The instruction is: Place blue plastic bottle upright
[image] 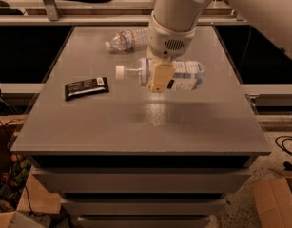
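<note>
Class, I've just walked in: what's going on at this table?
The robot arm's tool grips the large clear plastic bottle with white cap and pale-blue label around its middle. The bottle lies sideways, cap left, apparently above the grey table, not yet upright. A smaller ribbed bottle and a black packet lie nearby.

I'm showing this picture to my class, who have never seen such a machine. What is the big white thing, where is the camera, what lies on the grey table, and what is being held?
The big white thing is a robot arm reaching down; at its end is a two-finger gripper. The single camera looks down at the grey table from its front; where it is mounted isn't known. The gripper is shut on the blue plastic bottle, held sideways with its white cap toward the picture's left. It seems lifted, as a shadow falls on the table below. A smaller clear bottle lies on its side at the back, and a flat black packet lies at the left.
</note>
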Robot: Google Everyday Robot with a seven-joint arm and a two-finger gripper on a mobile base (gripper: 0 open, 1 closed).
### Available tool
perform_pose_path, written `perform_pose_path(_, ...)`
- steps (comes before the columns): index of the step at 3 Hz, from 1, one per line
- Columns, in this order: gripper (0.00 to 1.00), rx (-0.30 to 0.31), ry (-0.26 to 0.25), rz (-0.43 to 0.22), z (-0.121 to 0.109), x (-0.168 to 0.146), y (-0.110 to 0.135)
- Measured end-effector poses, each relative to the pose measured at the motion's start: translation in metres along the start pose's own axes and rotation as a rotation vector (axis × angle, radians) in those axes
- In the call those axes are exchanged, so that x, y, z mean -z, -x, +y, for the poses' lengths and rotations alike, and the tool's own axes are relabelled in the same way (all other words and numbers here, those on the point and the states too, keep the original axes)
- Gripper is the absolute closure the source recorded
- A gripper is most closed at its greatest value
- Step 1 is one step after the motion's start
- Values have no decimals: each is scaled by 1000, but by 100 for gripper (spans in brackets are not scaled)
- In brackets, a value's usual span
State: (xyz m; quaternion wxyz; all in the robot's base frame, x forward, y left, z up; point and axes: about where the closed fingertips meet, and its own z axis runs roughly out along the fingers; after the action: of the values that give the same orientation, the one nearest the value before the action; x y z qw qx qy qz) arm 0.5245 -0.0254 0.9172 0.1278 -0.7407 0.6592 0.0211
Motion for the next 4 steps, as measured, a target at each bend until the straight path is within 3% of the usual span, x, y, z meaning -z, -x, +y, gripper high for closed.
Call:
perform_pose_path(1,100,22,-39,-163,-4,33,16)
perform_pose_path(2,100,-5,-43,-385,-4,45,25)
perform_pose_path(4,100,-152,69,-802,3,37,48)
